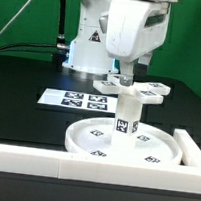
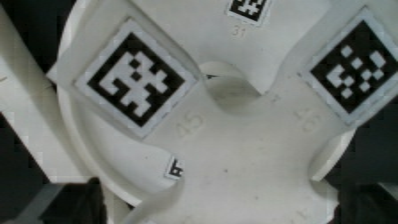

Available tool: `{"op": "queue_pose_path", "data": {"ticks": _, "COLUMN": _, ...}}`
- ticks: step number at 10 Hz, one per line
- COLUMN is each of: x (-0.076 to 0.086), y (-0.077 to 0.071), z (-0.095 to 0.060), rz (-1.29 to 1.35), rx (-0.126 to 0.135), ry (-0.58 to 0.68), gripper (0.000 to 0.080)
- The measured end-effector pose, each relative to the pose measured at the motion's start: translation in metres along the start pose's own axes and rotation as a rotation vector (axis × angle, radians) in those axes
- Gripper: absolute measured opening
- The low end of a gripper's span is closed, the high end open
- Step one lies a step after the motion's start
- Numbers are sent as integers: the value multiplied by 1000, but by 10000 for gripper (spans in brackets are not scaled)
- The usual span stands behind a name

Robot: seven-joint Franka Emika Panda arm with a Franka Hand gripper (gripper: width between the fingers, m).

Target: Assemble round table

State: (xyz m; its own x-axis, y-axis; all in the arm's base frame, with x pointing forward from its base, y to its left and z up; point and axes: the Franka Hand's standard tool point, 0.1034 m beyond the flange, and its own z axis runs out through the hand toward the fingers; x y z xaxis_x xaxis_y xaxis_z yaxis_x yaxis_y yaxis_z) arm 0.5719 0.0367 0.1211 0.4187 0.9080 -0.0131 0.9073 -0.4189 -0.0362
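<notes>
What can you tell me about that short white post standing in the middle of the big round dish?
The post is a short white square-sided column, plastic by its look, with square black-and-white tags on its side. It stands upright at the centre of the round disc. The flat cross-shaped piece sits at its top, under the gripper, whose fingertips are hidden.

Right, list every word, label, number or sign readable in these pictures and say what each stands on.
No words or brand names can be read, but there are small numbers beside the tags on the cross-shaped piece.
Warning triangle on the robot base: a sign only, its inside too small to make out.
Black-and-white square tags on the marker board, the post, the round disc and the cross-shaped piece: patterns, not text.
</notes>
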Motion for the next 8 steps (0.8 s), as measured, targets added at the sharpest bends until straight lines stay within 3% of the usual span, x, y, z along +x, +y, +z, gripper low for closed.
{"op": "queue_pose_path", "data": {"ticks": 8, "x": -6, "y": -5, "z": 17, "rz": 13, "rx": 12, "ry": -13, "gripper": 649}}
